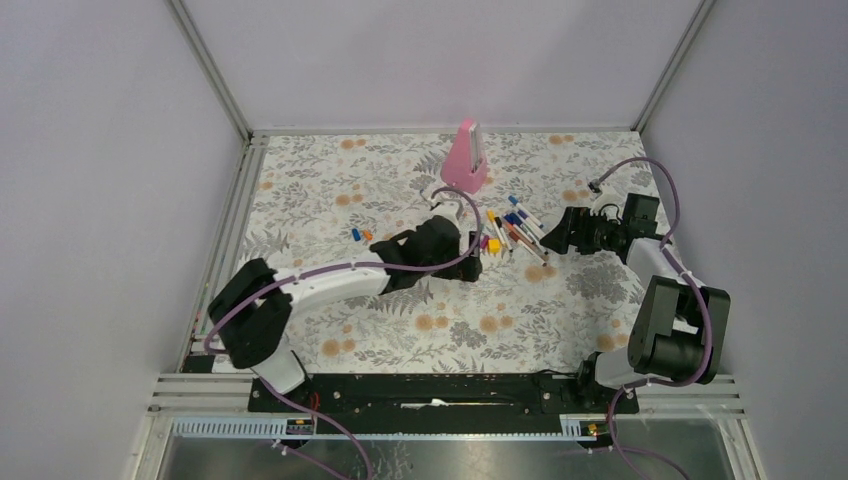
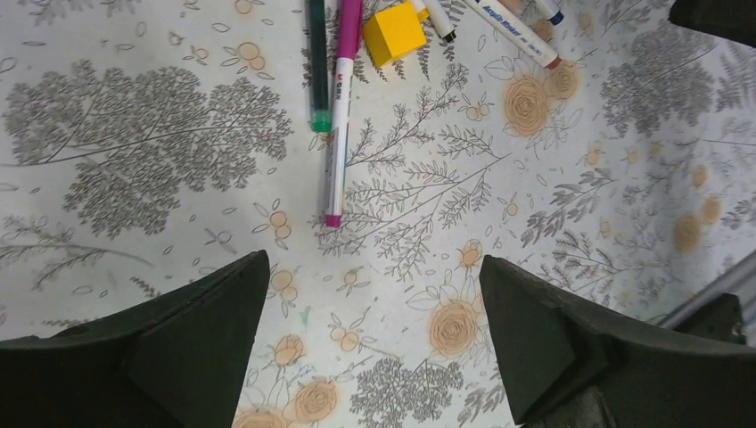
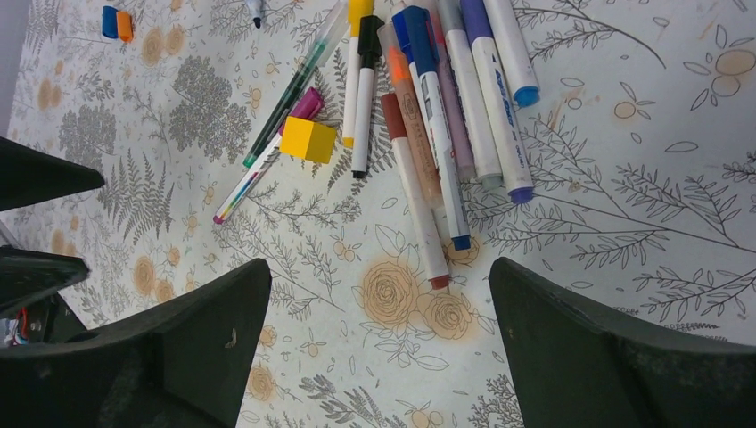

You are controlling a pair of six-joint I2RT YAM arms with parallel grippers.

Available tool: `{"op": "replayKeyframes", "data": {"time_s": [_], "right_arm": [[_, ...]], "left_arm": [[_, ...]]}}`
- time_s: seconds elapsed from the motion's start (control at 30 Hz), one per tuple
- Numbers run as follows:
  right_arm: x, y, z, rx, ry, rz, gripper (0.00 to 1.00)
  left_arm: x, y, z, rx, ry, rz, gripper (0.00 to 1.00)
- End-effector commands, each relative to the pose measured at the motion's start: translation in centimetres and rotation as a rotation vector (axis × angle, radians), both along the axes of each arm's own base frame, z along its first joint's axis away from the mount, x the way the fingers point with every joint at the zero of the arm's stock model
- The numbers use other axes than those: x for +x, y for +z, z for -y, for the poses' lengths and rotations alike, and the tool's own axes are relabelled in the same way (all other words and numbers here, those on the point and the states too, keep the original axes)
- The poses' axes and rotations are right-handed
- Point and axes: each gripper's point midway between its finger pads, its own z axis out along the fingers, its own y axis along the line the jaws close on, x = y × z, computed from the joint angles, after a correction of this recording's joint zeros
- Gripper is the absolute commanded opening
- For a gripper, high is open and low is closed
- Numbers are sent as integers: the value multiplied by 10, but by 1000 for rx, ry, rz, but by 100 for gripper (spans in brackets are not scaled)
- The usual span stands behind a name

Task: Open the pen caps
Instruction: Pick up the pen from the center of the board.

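Left tool (image 1: 472, 250): released, jaws spread wide, hovering low over the floral tabletop (image 1: 330, 190). Just right of its fingertips (image 2: 205, 348): thin pen with pink cap (image 2: 348, 27), thin green pen (image 2: 318, 67) alongside, yellow block (image 2: 398, 33) just beside the pink cap.

Right tool (image 1: 553, 237): released likewise, jaws wide apart, facing left toward the pen cluster (image 3: 446, 134).

Task items, pen caps (image 3: 421, 40): several seated on the white barrels of that cluster, blue, black and purple among them. Cluster lying between the two tools, just beyond the right tool's fingertips (image 3: 178, 348).

Two loose caps (image 3: 117, 23), one blue and one orange: side by side with a small gap between them, well apart to the left of the cluster, on the far side of the left arm (image 1: 330, 280).

Tall pink wedge (image 1: 465, 155): upright near the far edge of the tabletop, beyond the cluster.
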Motion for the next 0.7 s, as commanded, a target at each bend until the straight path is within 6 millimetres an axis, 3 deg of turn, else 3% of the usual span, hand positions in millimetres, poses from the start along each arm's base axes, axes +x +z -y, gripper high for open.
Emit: {"op": "replayKeyframes", "data": {"time_s": [0.0, 0.4, 0.67], "right_arm": [[6, 14, 3, 2, 2, 23, 100], [5, 14, 6, 9, 5, 22, 99], [4, 11, 6, 19, 14, 0, 98]], "left_arm": [[17, -3, 18, 97, 3, 46, 96], [25, -39, 53, 160, -55, -10, 86], [30, -56, 57, 212, -67, -27, 67]]}}
